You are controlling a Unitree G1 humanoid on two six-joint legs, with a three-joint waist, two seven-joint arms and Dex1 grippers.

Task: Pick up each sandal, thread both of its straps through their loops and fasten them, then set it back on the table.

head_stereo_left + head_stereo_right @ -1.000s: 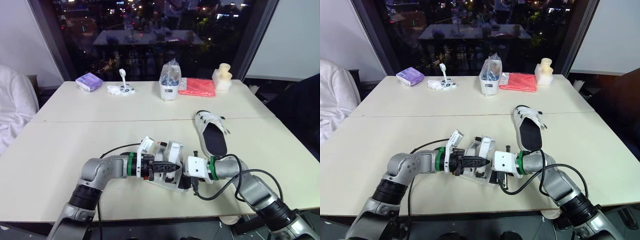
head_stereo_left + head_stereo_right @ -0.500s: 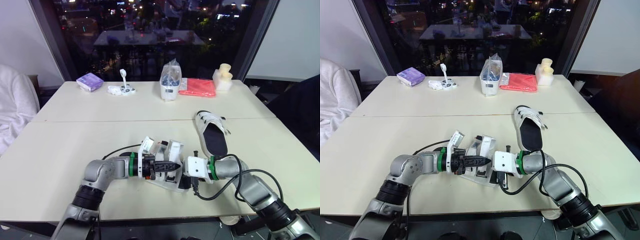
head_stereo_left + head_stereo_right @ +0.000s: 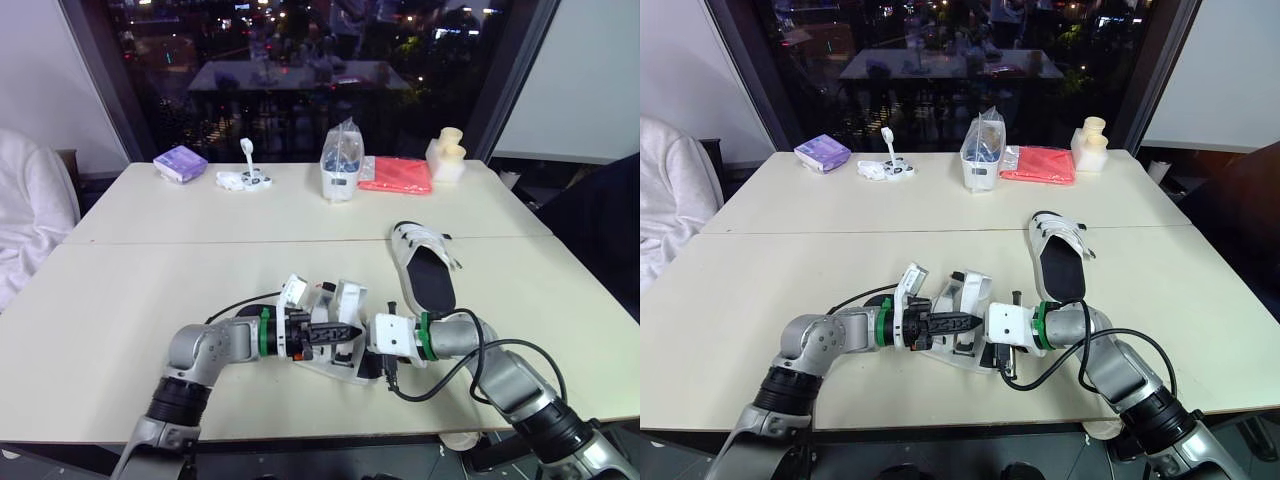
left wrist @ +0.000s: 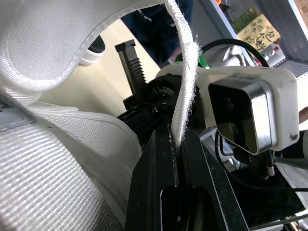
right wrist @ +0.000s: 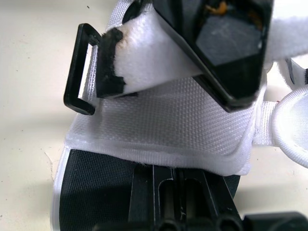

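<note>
1. Left eye view, upper left: a purple box (image 3: 179,162) sits at the far edge of the table (image 3: 150,290), with a small white gadget (image 3: 243,178) just to its right.
2. Down to lower centre-left: the left gripper (image 3: 338,331) points rightward, right up against the sandal (image 3: 349,298). The sandal lies at bottom centre, on the near side of the seam between the two tabletops.
3. Close-up from the left wrist view: the jaws are pinched narrow on a white strap (image 4: 185,86), and its fuzzy edge runs up out of the tips.
4. Top centre: a clear bag (image 3: 340,160) stands upright, and a red cloth (image 3: 395,175) lies flat just to its right.
5. Bottom centre, right of the sandal: the right gripper (image 5: 179,185) comes in from the opposite side, facing the left one. In the right wrist view it runs in under the sandal's white webbing, which hides the tips, but it is clamped shut.
6. Same close-up: a black loop (image 5: 79,72) juts from the webbing's side, with bare table showing through it. The strap's dark-tipped end lies just beside the loop.
7. Right of centre: the second sandal (image 3: 428,270) lies flat with its black footbed up, beyond the right arm and apart from the first.
8. Upper right: a cream block (image 3: 445,155) sits at the far edge, just right of the cloth.
</note>
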